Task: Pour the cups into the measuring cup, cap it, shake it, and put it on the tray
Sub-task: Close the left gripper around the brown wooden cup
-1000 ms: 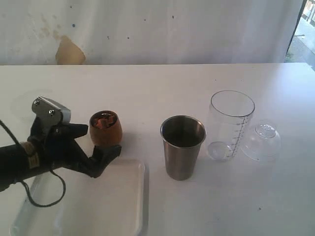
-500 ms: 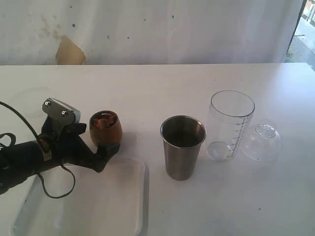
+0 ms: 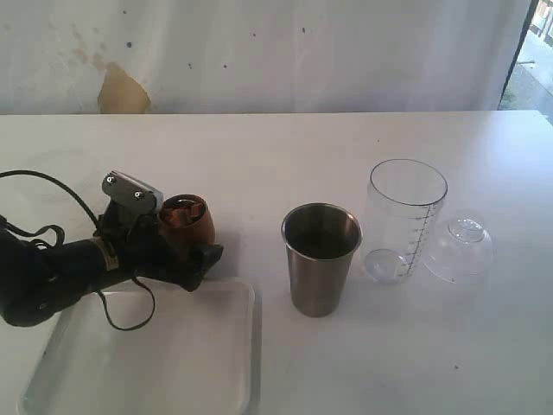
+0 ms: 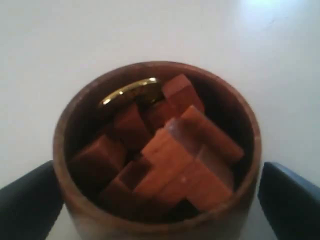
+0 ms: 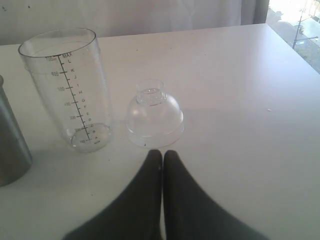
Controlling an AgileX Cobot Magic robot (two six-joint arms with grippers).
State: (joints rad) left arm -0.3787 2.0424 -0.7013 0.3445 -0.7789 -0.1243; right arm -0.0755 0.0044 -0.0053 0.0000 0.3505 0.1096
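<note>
The brown wooden cup (image 3: 186, 223) stands left of centre on the table, filled with reddish wooden blocks (image 4: 180, 160) and a gold metal piece (image 4: 131, 91). My left gripper (image 3: 188, 239) is open and straddles it, one dark finger (image 4: 25, 202) on each side, right up against the cup wall. The steel tumbler (image 3: 320, 259) stands in the middle. To its right stands the clear measuring cup (image 3: 404, 220) with its printed scale (image 5: 80, 95), empty. Its dome cap (image 3: 460, 249) lies beside it. My right gripper (image 5: 162, 154) is shut, well short of the dome cap (image 5: 154, 116), and holds nothing.
The white tray (image 3: 173, 363) lies at the front left, just in front of the wooden cup, with the left arm and its cable partly over it. The steel tumbler's edge (image 5: 7, 145) shows in the right wrist view. A white wall backs the table.
The left gripper has moved right and down until its fingers came around the wooden cup. The cup has stayed in place. Nothing else moved.
</note>
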